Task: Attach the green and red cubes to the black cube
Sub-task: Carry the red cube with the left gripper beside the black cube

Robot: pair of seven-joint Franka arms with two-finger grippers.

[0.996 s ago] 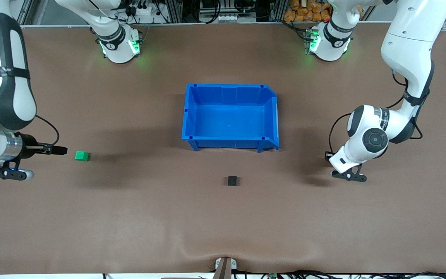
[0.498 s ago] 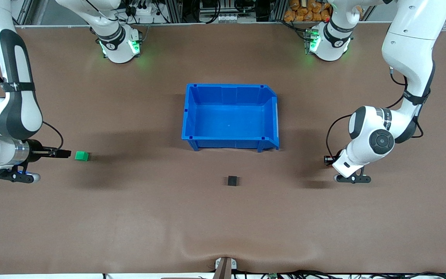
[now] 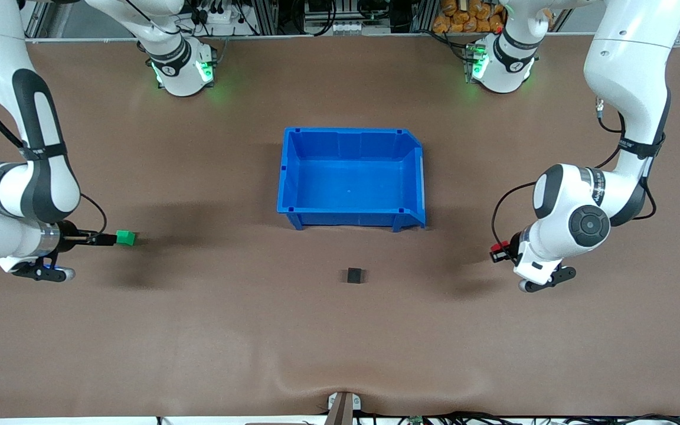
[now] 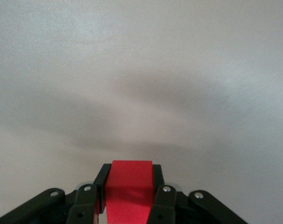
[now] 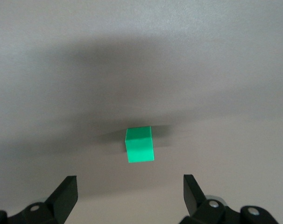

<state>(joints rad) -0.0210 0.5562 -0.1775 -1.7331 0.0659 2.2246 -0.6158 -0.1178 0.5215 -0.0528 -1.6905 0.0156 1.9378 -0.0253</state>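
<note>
The green cube (image 3: pixel 125 238) lies on the brown table toward the right arm's end. My right gripper (image 3: pixel 108 239) is well above the table near it, open; in the right wrist view the green cube (image 5: pixel 139 144) lies just ahead of the open gripper (image 5: pixel 130 191), not between the fingers. My left gripper (image 3: pixel 496 254) is shut on the red cube (image 3: pixel 500 245), toward the left arm's end; the left wrist view shows the red cube (image 4: pixel 130 186) clamped in the gripper (image 4: pixel 130 175). The black cube (image 3: pixel 354 275) sits alone, nearer the front camera than the bin.
An empty blue bin (image 3: pixel 340 211) stands at the table's middle. Bare brown table lies between the cubes and around the black cube. The arms' bases stand along the table edge farthest from the front camera.
My right gripper has come down toward the green cube. My left gripper has shifted a little toward the front camera, and the red cube now shows in it.
</note>
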